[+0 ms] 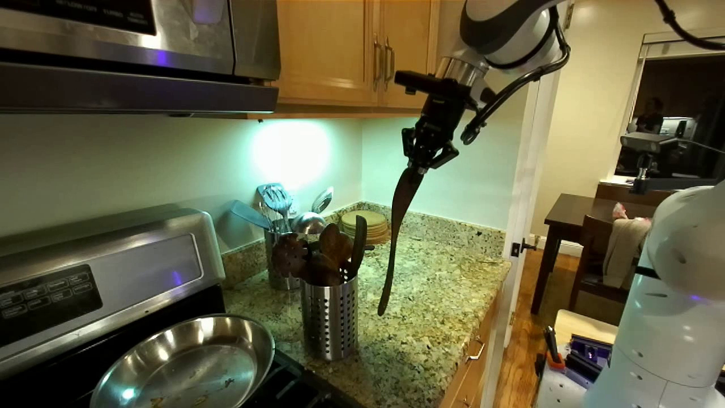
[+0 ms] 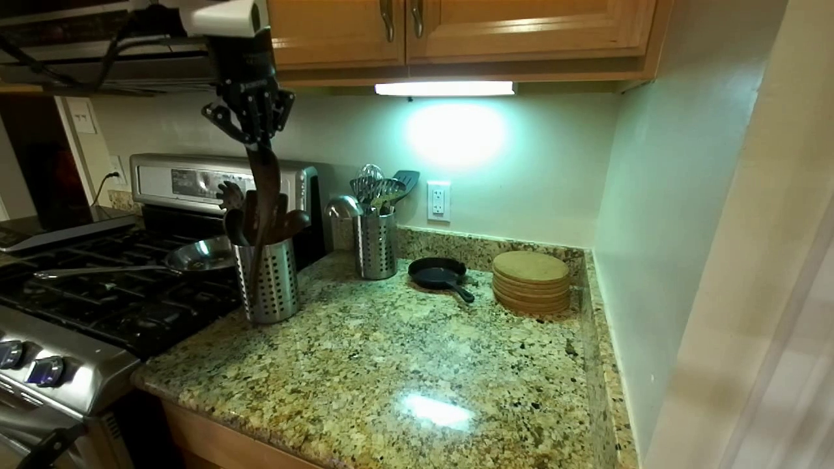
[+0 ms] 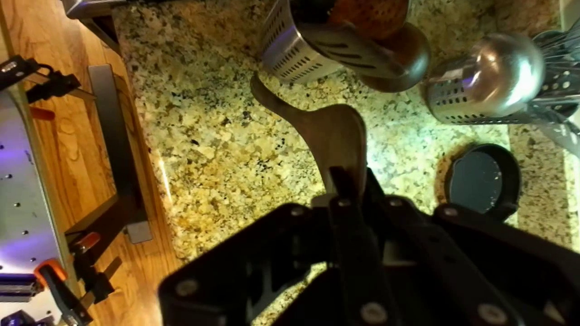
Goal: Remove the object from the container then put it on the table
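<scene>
My gripper (image 1: 420,165) is shut on the broad head of the object, a long dark brown utensil (image 1: 400,215), which hangs handle down. The object also shows in an exterior view (image 2: 266,179) and in the wrist view (image 3: 333,129), where my gripper (image 3: 353,188) pinches it. The container, a perforated steel holder (image 1: 330,326), stands upright with several other utensils in it. It also shows in an exterior view (image 2: 277,280) and the wrist view (image 3: 299,52). The object hangs beside the container, outside it, its lower tip above the table, a granite countertop (image 2: 365,365).
A second perforated holder (image 2: 376,247) with utensils stands by the back wall. A small black skillet (image 2: 438,273) and a stack of round boards (image 2: 531,286) lie at the back. A steel pan (image 1: 187,362) sits on the stove. Cabinets (image 1: 325,54) hang above.
</scene>
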